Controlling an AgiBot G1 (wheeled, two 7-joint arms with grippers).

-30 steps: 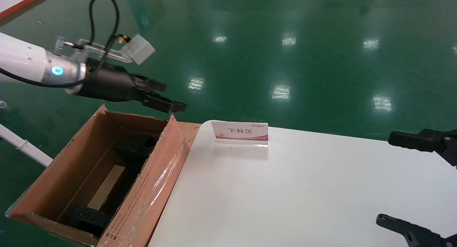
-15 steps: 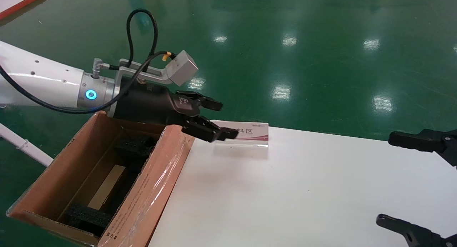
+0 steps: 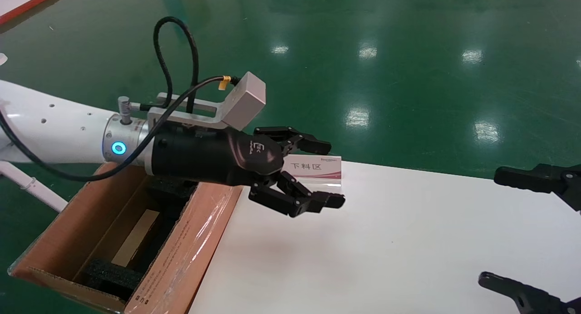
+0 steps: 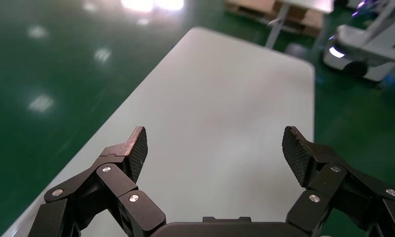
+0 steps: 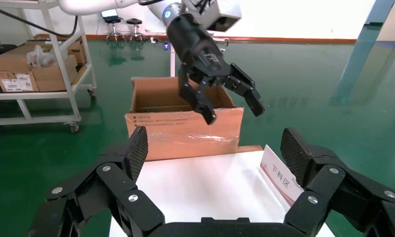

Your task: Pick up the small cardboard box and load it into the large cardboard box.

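White surface (image 3: 408,241), large cardboard box (image 3: 181,255) w/ black foam (image 3: 109,273) at its left edge, left end effector (image 3: 320,173) spread, empty, just right of box over surface, right end effector (image 5: 212,148) spread at right edge, small sign (image 3: 317,169) behind left end effector.

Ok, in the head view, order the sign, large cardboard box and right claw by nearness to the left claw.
1. Sign, just behind the open left claw.
2. Large cardboard box, to its left, off the table's end.
3. Right claw, at the table's far right.
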